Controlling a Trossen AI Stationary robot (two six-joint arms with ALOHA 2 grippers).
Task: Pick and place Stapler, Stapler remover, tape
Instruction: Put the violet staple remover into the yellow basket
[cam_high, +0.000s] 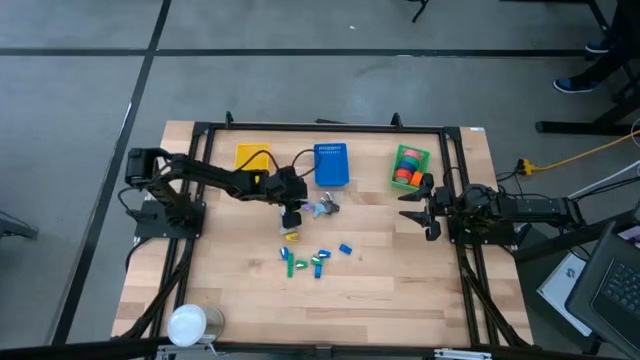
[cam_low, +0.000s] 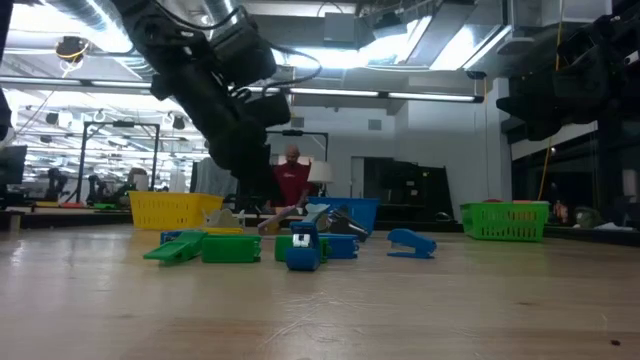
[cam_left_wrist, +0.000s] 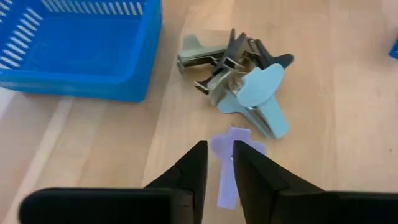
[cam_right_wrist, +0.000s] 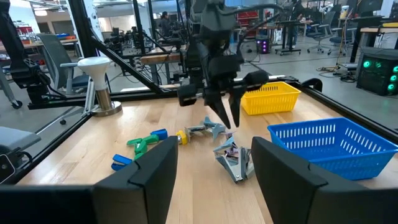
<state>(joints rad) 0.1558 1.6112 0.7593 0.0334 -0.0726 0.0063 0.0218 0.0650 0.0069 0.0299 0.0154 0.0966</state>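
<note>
Several staple removers lie in a pile (cam_high: 322, 207) (cam_left_wrist: 242, 81) at mid-table, near the blue basket (cam_high: 332, 165). A lilac staple remover (cam_left_wrist: 227, 177) lies nearest to my left gripper (cam_high: 292, 216) (cam_left_wrist: 219, 168). That gripper points down, low over the table, its fingers slightly apart on either side of the remover. Small blue and green staplers (cam_high: 318, 262) (cam_low: 300, 248) lie nearer the table's near edge. The tape rolls (cam_high: 406, 175) sit in the green basket (cam_high: 421, 156). My right gripper (cam_high: 425, 211) waits open at the table's right side. My left gripper comes from above with one finger (cam_left_wrist: 193, 171) on each side of the lilac staple remover's stem (cam_left_wrist: 225, 186), which lies along the gap between them. Whether the fingers touch it, I cannot tell.
A yellow basket (cam_high: 253, 158) stands left of the blue one, near the far edge. A white round object (cam_high: 187, 323) stands at the near left corner. A small yellow piece (cam_high: 291, 236) lies just near of my left gripper. A person (cam_low: 291, 180) shows in the room beyond the table.
</note>
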